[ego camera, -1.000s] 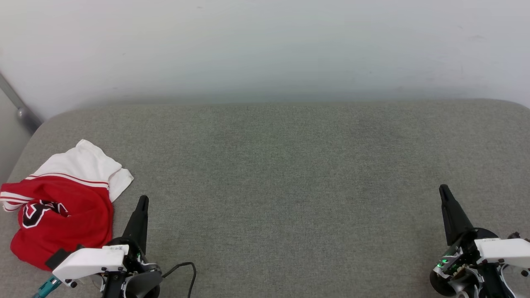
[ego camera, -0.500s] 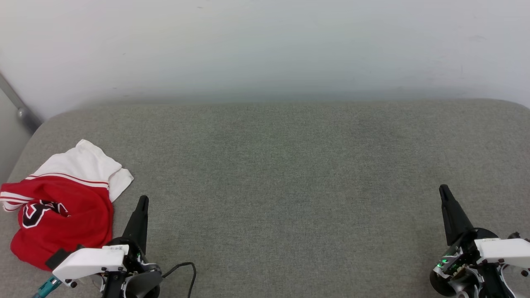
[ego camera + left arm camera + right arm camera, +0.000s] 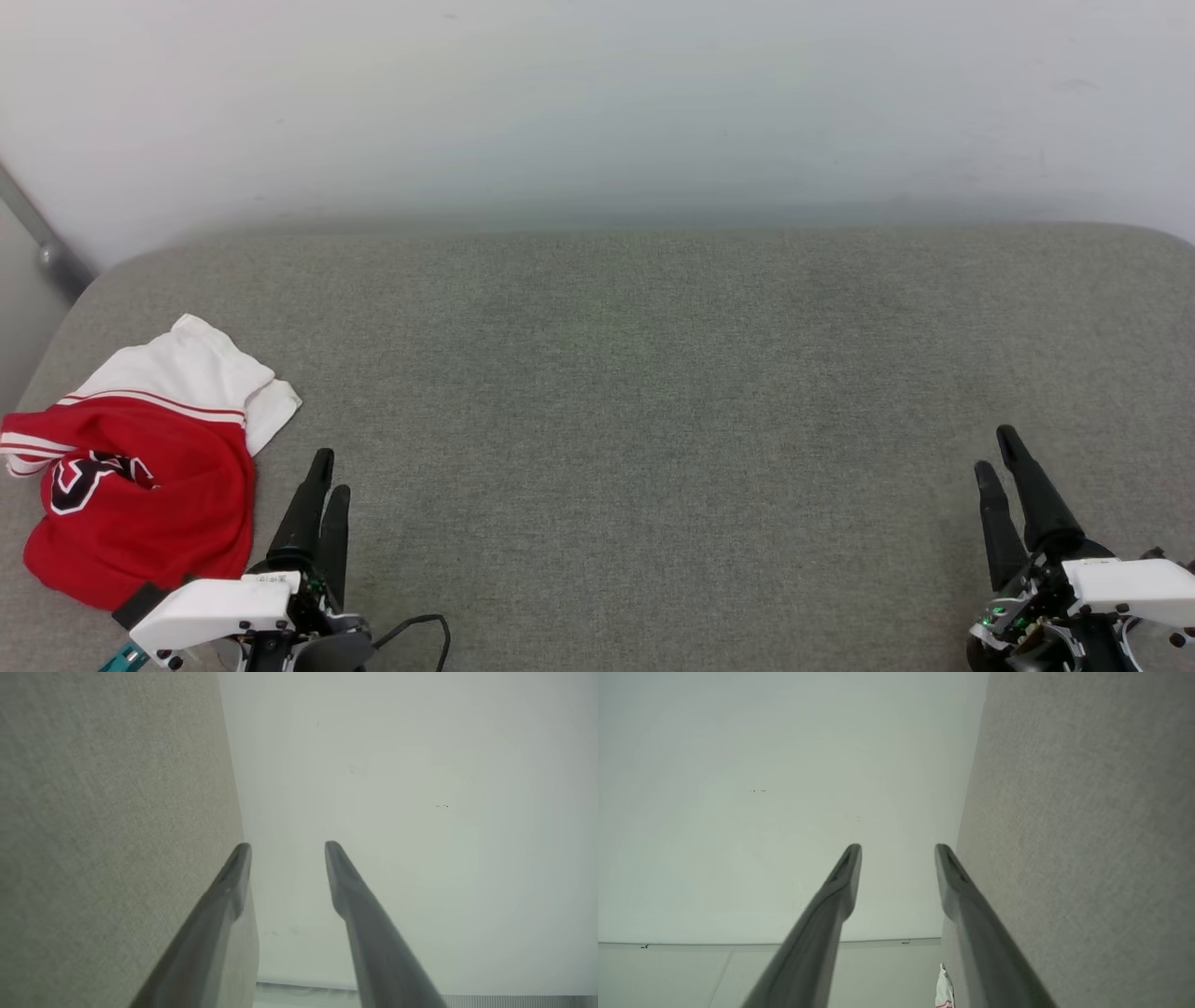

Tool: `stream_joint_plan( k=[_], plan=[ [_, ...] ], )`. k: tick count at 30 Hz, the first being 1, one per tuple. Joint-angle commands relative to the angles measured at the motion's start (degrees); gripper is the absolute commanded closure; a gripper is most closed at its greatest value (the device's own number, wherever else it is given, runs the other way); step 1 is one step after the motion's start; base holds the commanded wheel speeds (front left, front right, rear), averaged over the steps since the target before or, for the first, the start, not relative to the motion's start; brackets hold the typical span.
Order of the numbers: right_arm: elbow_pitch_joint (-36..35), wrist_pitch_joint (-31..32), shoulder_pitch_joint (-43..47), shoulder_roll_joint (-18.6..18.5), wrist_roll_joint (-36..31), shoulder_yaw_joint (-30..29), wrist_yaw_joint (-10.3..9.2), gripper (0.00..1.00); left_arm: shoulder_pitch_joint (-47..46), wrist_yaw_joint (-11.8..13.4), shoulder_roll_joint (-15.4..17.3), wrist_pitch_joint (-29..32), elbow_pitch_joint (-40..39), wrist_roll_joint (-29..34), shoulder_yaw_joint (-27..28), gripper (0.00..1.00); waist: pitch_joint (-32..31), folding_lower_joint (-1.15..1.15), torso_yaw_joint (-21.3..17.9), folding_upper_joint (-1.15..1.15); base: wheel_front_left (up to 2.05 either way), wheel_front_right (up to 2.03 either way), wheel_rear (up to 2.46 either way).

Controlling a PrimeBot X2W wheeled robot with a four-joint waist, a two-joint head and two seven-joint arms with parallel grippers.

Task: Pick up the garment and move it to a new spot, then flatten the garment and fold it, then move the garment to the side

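Observation:
The garment (image 3: 140, 467), a red jersey with white sleeves and black-and-white lettering, lies crumpled at the near left of the grey padded surface (image 3: 635, 373). My left gripper (image 3: 330, 474) stands just to its right, near the front edge, open and holding nothing. In the left wrist view the left gripper (image 3: 287, 845) has its fingers apart with bare wall between them. Far off at the near right, my right gripper (image 3: 995, 450) is open and empty too. The right wrist view confirms the right gripper (image 3: 899, 847) is spread, and a scrap of the garment (image 3: 943, 991) peeks in at the bottom edge.
A pale wall (image 3: 597, 112) rises behind the surface. A grey metal bar (image 3: 37, 233) slants down at the far left corner. A black cable (image 3: 420, 627) loops beside my left wrist.
Both grippers have gone from shut to open, and both arms have drawn back slightly toward the front edge. The garment has not moved.

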Motion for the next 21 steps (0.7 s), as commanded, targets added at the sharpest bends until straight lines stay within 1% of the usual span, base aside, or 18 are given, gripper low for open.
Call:
stream_joint_plan(
  k=[1,5,10,16,21],
  plan=[
    [-1.48,-0.39,-1.03,-0.05,-0.35,0.36,0.02,0.0,-1.26,-0.01,0.14,-0.56,-1.21,0.34,-0.56,0.0,0.01,0.0,0.0,0.0,0.0,0.0,0.0],
    [-2.37,-1.57,-0.59,-0.21,-1.39,1.3,0.02,0.0,-1.46,-0.01,0.15,-1.83,-1.83,1.05,-2.04,0.0,0.04,0.0,0.03,0.0,0.0,0.0,0.0],
    [-2.9,-3.16,-0.36,-0.74,-4.2,2.58,0.02,0.0,-1.61,-0.01,0.16,-3.24,-2.8,3.02,-3.08,0.0,0.11,0.0,0.08,0.0,0.0,0.0,0.0],
    [-3.56,-4.82,-0.36,-1.21,-9.98,3.38,0.02,0.0,-1.85,-0.01,0.18,-4.8,-4.05,8.79,-4.13,0.0,0.23,0.0,0.17,0.0,0.0,0.0,0.0],
    [-4.4,-6.04,-0.2,-1.18,-17.23,3.24,0.03,0.0,-1.8,-0.01,0.19,-6.04,-4.89,15.17,-4.62,0.0,0.22,0.0,0.26,0.0,0.0,0.0,0.0]
  ],
)
